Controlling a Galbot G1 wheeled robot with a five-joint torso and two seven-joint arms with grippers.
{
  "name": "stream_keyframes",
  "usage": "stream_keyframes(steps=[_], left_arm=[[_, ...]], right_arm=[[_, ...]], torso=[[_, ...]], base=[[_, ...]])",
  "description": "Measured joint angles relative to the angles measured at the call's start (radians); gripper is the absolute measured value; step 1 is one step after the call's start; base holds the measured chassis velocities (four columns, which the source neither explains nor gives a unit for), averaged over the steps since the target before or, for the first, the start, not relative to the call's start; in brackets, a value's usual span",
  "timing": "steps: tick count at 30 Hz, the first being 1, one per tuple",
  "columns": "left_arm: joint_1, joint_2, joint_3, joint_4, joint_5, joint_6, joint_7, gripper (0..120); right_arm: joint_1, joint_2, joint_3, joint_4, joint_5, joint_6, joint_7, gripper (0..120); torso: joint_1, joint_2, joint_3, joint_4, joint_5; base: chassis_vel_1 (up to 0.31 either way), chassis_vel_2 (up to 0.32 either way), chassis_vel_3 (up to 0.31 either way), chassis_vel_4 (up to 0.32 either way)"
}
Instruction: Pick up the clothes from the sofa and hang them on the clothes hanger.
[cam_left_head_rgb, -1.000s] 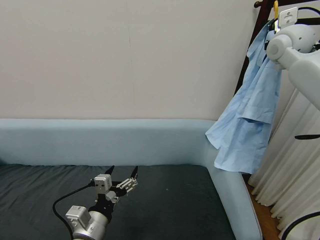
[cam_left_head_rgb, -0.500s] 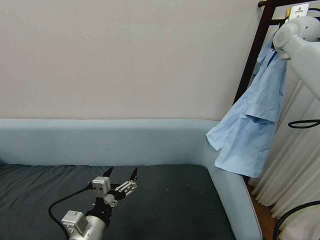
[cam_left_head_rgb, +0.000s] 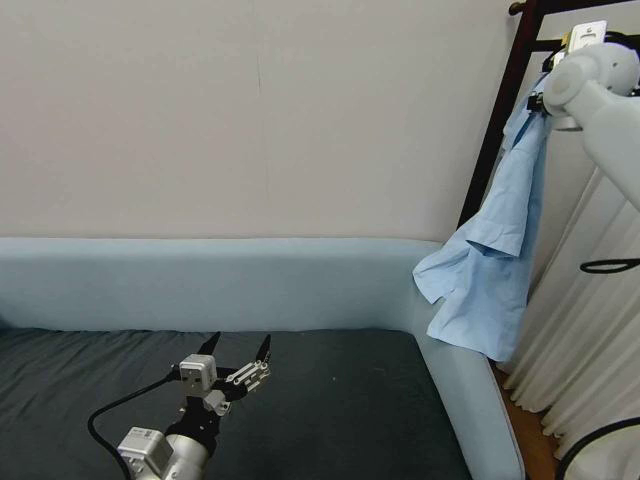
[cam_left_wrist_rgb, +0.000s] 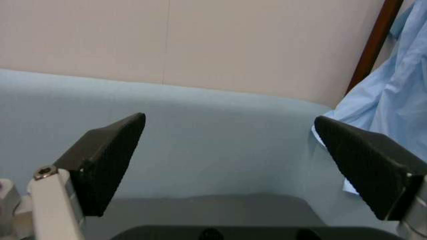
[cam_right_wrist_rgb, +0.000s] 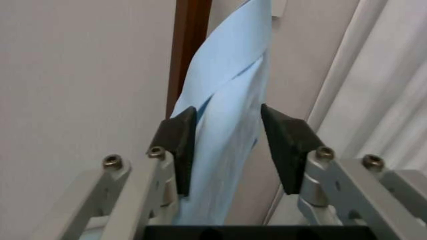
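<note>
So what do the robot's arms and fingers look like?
The left gripper is silver metal with black pointed fingers and a black cable. The right arm is smooth white; the right gripper has silver brackets, screws, black fingers.

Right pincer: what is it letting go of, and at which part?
The right pincer is letting go of the blue shirt at a fabric fold near its top; left pincer over the sofa, open, empty.

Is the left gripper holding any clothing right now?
No, the left gripper hangs open and empty above the dark sofa seat.
</note>
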Motion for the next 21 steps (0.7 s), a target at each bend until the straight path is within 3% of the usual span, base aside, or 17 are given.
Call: stream_keyframes(steps=[4, 7, 8, 9, 12, 14, 15, 18, 19, 21], left_arm=[[0.002, -0.008, 0.007, 0.009, 0.011, -0.003, 0.001, 100], [0.006, -0.025, 0.009, 0.014, 0.028, -0.025, 0.007, 100], [0.006, -0.025, 0.009, 0.014, 0.028, -0.025, 0.007, 100], [0.012, -0.032, 0.009, 0.02, 0.04, -0.042, 0.012, 100], [0.039, -0.055, 0.017, 0.051, 0.082, -0.084, 0.031, 100], [0.05, -0.074, 0.031, 0.075, 0.116, -0.109, 0.046, 100], [0.05, -0.074, 0.031, 0.075, 0.116, -0.109, 0.046, 100], [0.047, -0.122, 0.054, 0.122, 0.155, -0.154, 0.062, 100], [0.047, -0.122, 0.054, 0.122, 0.155, -0.154, 0.062, 100], [0.057, -0.172, 0.052, 0.156, 0.18, -0.181, 0.067, 100]], right_arm=[[-0.08, -0.097, 0.045, 0.167, 0.007, 0.039, -0.013, 54], [-0.214, -0.197, 0.158, 0.339, 0.008, 0.16, -0.087, 68], [-0.214, -0.197, 0.158, 0.339, 0.008, 0.16, -0.087, 68], [-0.284, -0.241, 0.226, 0.408, 0.009, 0.213, -0.126, 72], [-0.564, -0.37, 0.438, 0.608, 0.022, 0.321, -0.204, 86], [-0.759, -0.417, 0.559, 0.708, 0.005, 0.361, -0.22, 94], [-0.759, -0.417, 0.559, 0.708, 0.005, 0.361, -0.22, 94], [-1.112, -0.395, 0.745, 0.8, -0.097, 0.459, -0.22, 100], [-1.112, -0.395, 0.745, 0.8, -0.097, 0.459, -0.22, 100], [-1.339, -0.319, 0.879, 0.846, -0.166, 0.497, -0.232, 100]], torso=[[0.0, 0.0, 0.0, -0.0005, 0.0002], [0.0, 0.0, 0.0, 0.0012, -0.0003], [0.0, 0.0, 0.0, 0.0012, -0.0003], [0.0, 0.0, 0.0, 0.0015, -0.0002], [0.0, 0.0, 0.0, -0.0013, 0.0001], [0.0, 0.0, 0.0, -0.0012, 0.0006], [0.0, 0.0, 0.0, -0.0012, 0.0006], [0.0, 0.0, 0.0, 0.0007, -0.0004], [0.0, 0.0, 0.0, 0.0007, -0.0004], [0.0, 0.0, 0.0, 0.0015, 0.0]], base=[[0.0, 0.0, 0.0, 0.0], [0.0, 0.0, 0.0, 0.0], [0.0, 0.0, 0.0, 0.0], [0.0, 0.0, 0.0, 0.0], [0.0, 0.0, 0.0, 0.0], [0.0, 0.0, 0.0, 0.0], [0.0, 0.0, 0.0, 0.0], [0.0, 0.0, 0.0, 0.0], [0.0, 0.0, 0.0, 0.0], [0.0, 0.0, 0.0, 0.0]])
